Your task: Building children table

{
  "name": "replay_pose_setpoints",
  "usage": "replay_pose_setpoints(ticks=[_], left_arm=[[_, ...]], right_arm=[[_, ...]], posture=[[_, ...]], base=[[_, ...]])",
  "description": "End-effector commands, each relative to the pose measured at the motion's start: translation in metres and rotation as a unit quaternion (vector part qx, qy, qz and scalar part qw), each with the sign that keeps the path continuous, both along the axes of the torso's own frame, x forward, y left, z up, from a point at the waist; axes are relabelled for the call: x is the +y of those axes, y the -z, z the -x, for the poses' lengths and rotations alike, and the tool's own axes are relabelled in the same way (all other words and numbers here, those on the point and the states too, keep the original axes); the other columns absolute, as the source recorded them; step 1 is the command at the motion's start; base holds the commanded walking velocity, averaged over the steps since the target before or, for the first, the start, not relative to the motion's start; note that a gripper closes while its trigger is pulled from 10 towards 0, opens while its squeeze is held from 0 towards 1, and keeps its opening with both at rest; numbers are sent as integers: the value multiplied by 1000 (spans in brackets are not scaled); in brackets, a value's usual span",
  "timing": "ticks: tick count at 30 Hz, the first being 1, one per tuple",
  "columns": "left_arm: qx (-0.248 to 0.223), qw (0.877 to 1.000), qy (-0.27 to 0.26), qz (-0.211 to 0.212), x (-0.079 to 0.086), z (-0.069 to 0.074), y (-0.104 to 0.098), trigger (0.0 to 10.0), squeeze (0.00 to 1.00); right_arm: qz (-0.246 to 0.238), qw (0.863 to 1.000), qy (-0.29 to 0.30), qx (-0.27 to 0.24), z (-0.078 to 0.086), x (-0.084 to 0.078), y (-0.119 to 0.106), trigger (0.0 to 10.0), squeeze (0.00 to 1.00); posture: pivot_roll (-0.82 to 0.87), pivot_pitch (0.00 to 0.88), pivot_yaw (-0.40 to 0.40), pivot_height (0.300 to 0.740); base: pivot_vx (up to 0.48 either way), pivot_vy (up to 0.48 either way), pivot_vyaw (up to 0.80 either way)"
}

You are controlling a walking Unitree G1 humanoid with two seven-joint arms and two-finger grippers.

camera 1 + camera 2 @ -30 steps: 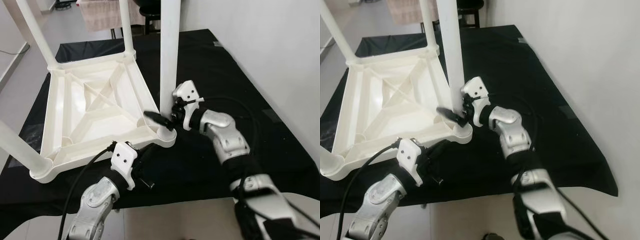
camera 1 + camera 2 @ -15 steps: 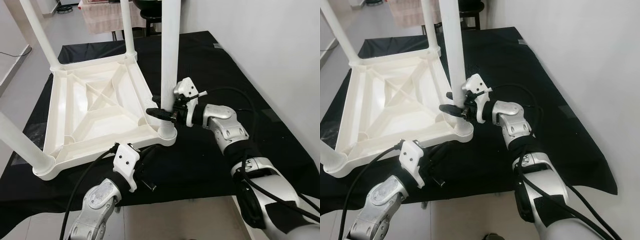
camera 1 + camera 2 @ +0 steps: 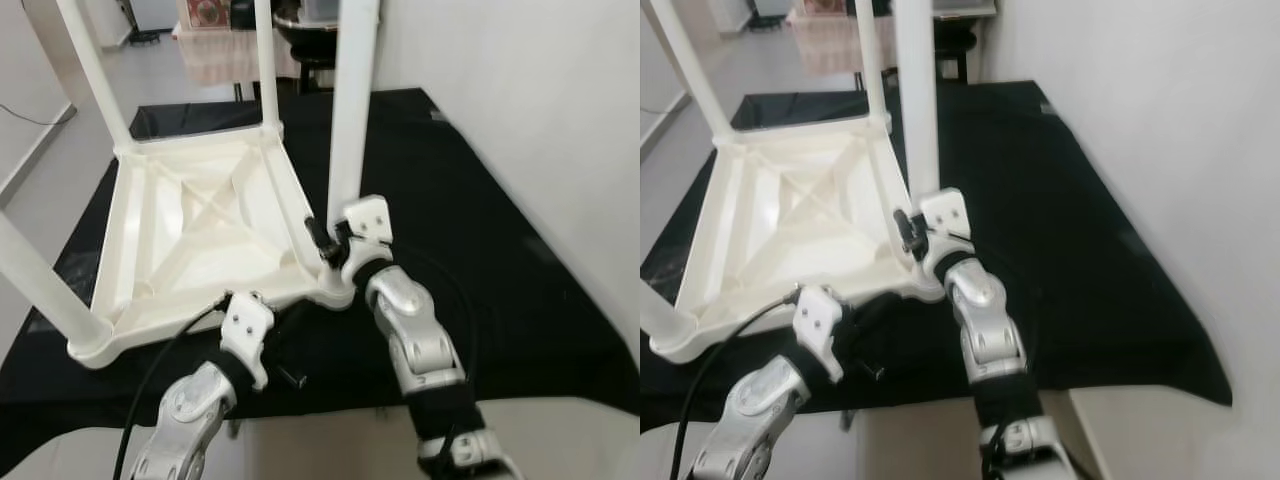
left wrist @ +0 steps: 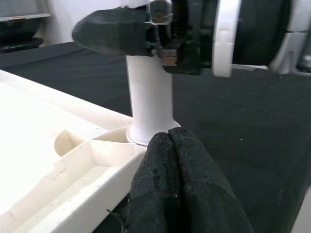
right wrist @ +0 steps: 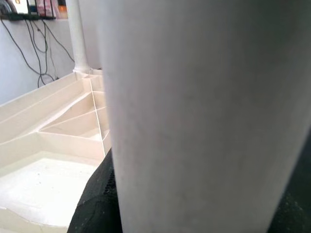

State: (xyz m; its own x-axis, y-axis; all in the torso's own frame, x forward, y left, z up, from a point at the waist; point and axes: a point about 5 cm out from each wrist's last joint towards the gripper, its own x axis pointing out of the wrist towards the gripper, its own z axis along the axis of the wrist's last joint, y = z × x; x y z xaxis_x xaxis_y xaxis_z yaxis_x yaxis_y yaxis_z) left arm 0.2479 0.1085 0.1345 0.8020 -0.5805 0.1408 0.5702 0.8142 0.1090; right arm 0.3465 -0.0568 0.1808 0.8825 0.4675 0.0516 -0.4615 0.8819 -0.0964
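Black cloth (image 3: pixel 450 200) covers the work surface; the white plastic table (image 3: pixel 190 230) lies inverted at 10 o'clock, legs up. Right gripper (image 3: pixel 325 243) pinches the near-corner leg (image 3: pixel 350 120) at its base. Left gripper (image 4: pixel 170 145), fingers pressed together, touches the frame at 6 o'clock

A black cloth (image 3: pixel 470 200) covers the platform; a white plastic table (image 3: pixel 190 230) rests on it upside down.

Black cloth (image 3: pixel 480 200) covers the work surface beside a plain white wall (image 3: pixel 520 90). Grey floor (image 3: pixel 50 170) w/ a cable at left. Cloth-draped table (image 3: pixel 225 55) & dark stool (image 3: pixel 300 30) at back.
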Motion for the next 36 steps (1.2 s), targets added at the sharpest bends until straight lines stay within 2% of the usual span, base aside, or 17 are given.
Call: replay_pose_setpoints(ticks=[1, 2, 3, 6, 8, 9, 10, 11, 12, 14, 18, 19, 23, 25, 29, 32, 36], left_arm=[[6, 1000, -3, -3, 2, 0, 3, 10000, 0], [6, 1000, -3, -3, 2, 0, 3, 10000, 0], [4, 1000, -10, -3, 3, 0, 2, 10000, 0], [7, 1000, -25, 12, 6, -2, 1, 10000, 0], [9, 999, -37, 26, 10, -5, -1, 10000, 0], [11, 998, -45, 35, 13, -7, -2, 10000, 0], [11, 998, -45, 35, 13, -7, -2, 10000, 0], [11, 997, -64, 45, 17, -10, -4, 10000, 0], [8, 994, -93, 58, 24, -14, -8, 10000, 0], [5, 988, -131, 86, 35, -19, -16, 10000, 0], [-2, 982, -154, 114, 43, -21, -23, 10000, 0], [-5, 973, -190, 132, 55, -22, -27, 10000, 0], [20, 957, -235, 167, 65, -23, -24, 10000, 0], [28, 955, -243, 170, 67, -23, -22, 10000, 0], [69, 957, -252, 128, 62, -22, -9, 10000, 0], [71, 957, -252, 125, 62, -22, -8, 10000, 0], [98, 954, -260, 114, 61, -22, -2, 10000, 0]], right_arm=[[-6, 999, -28, 43, -1, 9, 17, 10000, 0], [-6, 999, -28, 43, -1, 9, 17, 10000, 0], [-25, 998, -46, 36, -1, 14, 12, 10000, 1000], [-61, 995, -77, 12, 3, 19, -2, 10000, 1000], [-67, 994, -82, 7, 5, 16, -5, 10000, 1000], [-70, 994, -84, 5, 6, 14, -7, 10000, 871], [-70, 994, -84, 5, 6, 14, -7, 10000, 871], [-68, 995, -74, 5, 8, 8, -8, 10000, 333], [-64, 996, -68, 0, 11, -1, -9, 10000, 0], [-59, 996, -63, -7, 16, -19, -8, 10000, 0], [-51, 996, -77, -6, 21, -32, -3, 10000, 0], [-6, 996, -93, 8, 31, -48, 12, 10000, 0], [10, 995, -99, 16, 40, -61, 17, 10000, 0], [10, 995, -96, 18, 41, -64, 17, 10000, 0], [30, 996, -86, 23, 43, -72, 19, 10000, 0], [31, 995, -87, 23, 43, -73, 19, 10000, 0], [52, 993, -101, 28, 45, -80, 21, 10000, 0]], posture=[[75, 89, -17, 740], [75, 89, -17, 740], [74, 88, -15, 740], [71, 85, -15, 740], [60, 83, -12, 740], [60, 83, -12, 740], [60, 83, -12, 740], [50, 82, -8, 740], [46, 82, -8, 740], [43, 84, -9, 740], [26, 90, -13, 740], [12, 93, -10, 740], [-2, 95, -4, 740], [-4, 96, 0, 740], [-2, 99, 6, 740], [-2, 99, 6, 740], [0, 102, 1, 740]], base=[[0, 0, 0], [0, 0, 0], [0, 0, 0], [0, 0, 0], [0, 0, 0], [0, 0, 0], [0, 0, 0], [0, 0, 0], [0, 0, 0], [0, 0, 0], [0, 0, 0], [0, 0, 0], [0, 0, 0], [0, 0, 0], [0, 0, 0], [0, 0, 0], [0, 0, 0]])
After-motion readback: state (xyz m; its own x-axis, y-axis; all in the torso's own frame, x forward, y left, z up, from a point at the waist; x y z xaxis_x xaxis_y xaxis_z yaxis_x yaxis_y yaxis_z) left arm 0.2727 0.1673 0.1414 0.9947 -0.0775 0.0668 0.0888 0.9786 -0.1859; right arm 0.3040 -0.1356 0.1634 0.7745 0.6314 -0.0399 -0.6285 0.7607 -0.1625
